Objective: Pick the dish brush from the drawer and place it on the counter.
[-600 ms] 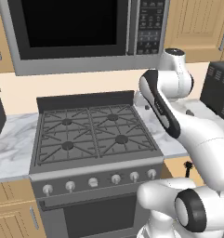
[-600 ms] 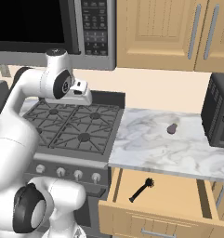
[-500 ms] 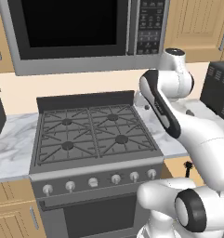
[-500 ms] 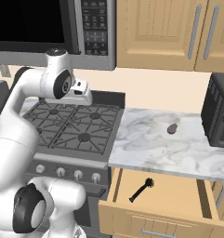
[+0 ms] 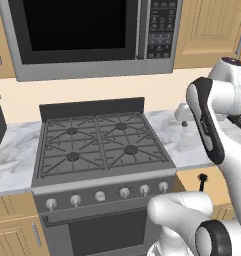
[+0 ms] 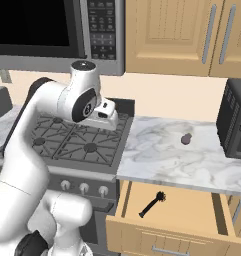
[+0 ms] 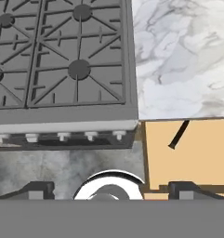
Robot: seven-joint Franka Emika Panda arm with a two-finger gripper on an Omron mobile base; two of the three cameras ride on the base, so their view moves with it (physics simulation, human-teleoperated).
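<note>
The dish brush (image 6: 153,204) lies slantwise on the flat bottom of the open drawer (image 6: 192,220), with its bristle head to the upper right. In the hand view only its thin handle (image 7: 178,135) shows; the head is hidden under the edge of the counter (image 7: 178,56). From the left base view the bristle head (image 5: 202,178) peeks out of the drawer (image 5: 192,181). My gripper (image 6: 103,120) hangs high just in front of the stove's right front corner, left of the counter (image 6: 167,160) and well above the drawer. Its fingertips (image 7: 36,189) stand wide apart, open and empty.
A gas stove (image 6: 77,142) sits left of the counter, with a microwave (image 5: 92,35) above it. A rounded dark grey lump (image 6: 186,138) rests on the marble. A black appliance (image 6: 236,125) stands at the counter's right end. Oak cabinet doors (image 6: 177,35) hang above.
The arm has swung to the right, carrying the hand a little lower and closer to the counter. Brush, drawer and base have stayed in place.
</note>
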